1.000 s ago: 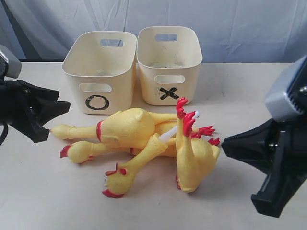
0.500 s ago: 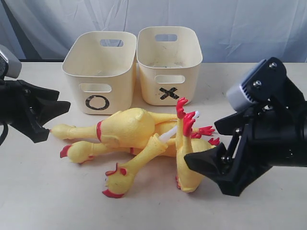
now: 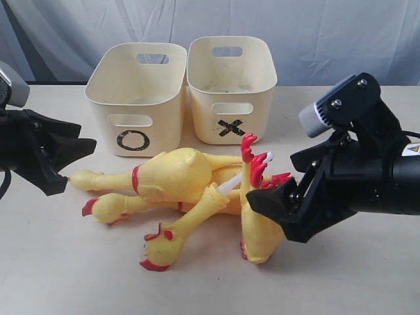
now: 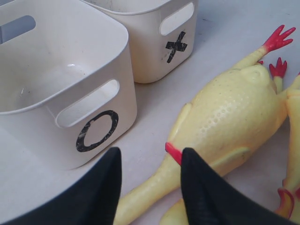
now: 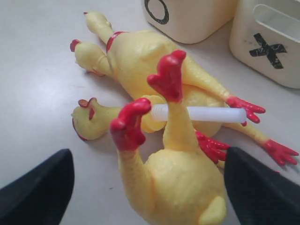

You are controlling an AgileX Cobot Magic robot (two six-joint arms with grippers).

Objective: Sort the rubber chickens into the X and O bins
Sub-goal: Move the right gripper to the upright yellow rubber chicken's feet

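Several yellow rubber chickens lie piled in front of the bins. One chicken (image 3: 259, 226) (image 5: 180, 183) rests with its red feet (image 5: 166, 77) pointing up. My right gripper (image 3: 270, 218) (image 5: 149, 152) is open wide, one finger on each side of that chicken's body, not closed on it. A fat chicken (image 3: 174, 174) (image 4: 234, 112) lies across the pile. My left gripper (image 3: 80, 159) (image 4: 151, 152) is part open, off to the left of the pile. The O bin (image 3: 136, 98) (image 4: 70, 93) and the X bin (image 3: 230, 88) (image 4: 159, 37) stand side by side behind.
A third chicken's head (image 3: 161, 249) (image 5: 91, 122) points towards the front of the table. A white tube (image 5: 197, 114) lies across the pile. Both bins look empty inside. A grey cloth hangs behind the bins.
My right gripper has come in from the lower right and now straddles the feet-up chicken. The left gripper and the chickens have not moved.
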